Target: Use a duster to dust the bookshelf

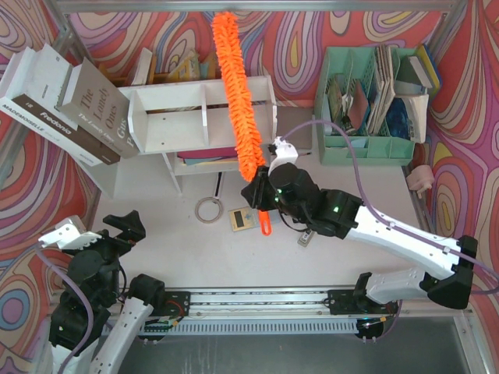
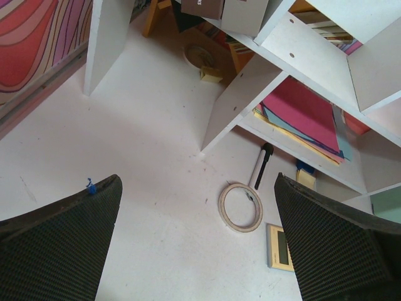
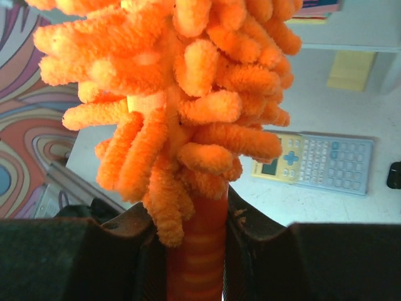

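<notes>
right jaws: right gripper (image 3: pixel 195 254) is clenched on the thin handle of the long orange fluffy chenille duster (image 1: pixel 238 101), right at the base of the fluff.
duster position: the head runs from the gripper over the right part of the white two-tier wooden bookshelf (image 1: pixel 168 117), out to the worktop's far edge. Can't tell whether it's touching the shelf top or hovering over it.
left jaws: left gripper (image 2: pixel 197 185) is released and holds nothing, parked at the near-left corner.
risk, grip: long head on a short pinch, so drag on the shelf could twist or slide the handle in the jaws.
risk, snag: the chenille could catch a divider, and a hard sweep would then shove the shelf.
risk, books: the big grey and white hardbacks (image 1: pixel 70 109) lean on the shelf's left end at the far-left corner. A bump could tip them.
risk, clutter: the yellow pocket calculator (image 1: pixel 243 219) and white tape ring (image 1: pixel 208 209) lie just under the wrist and could get swept away.
</notes>
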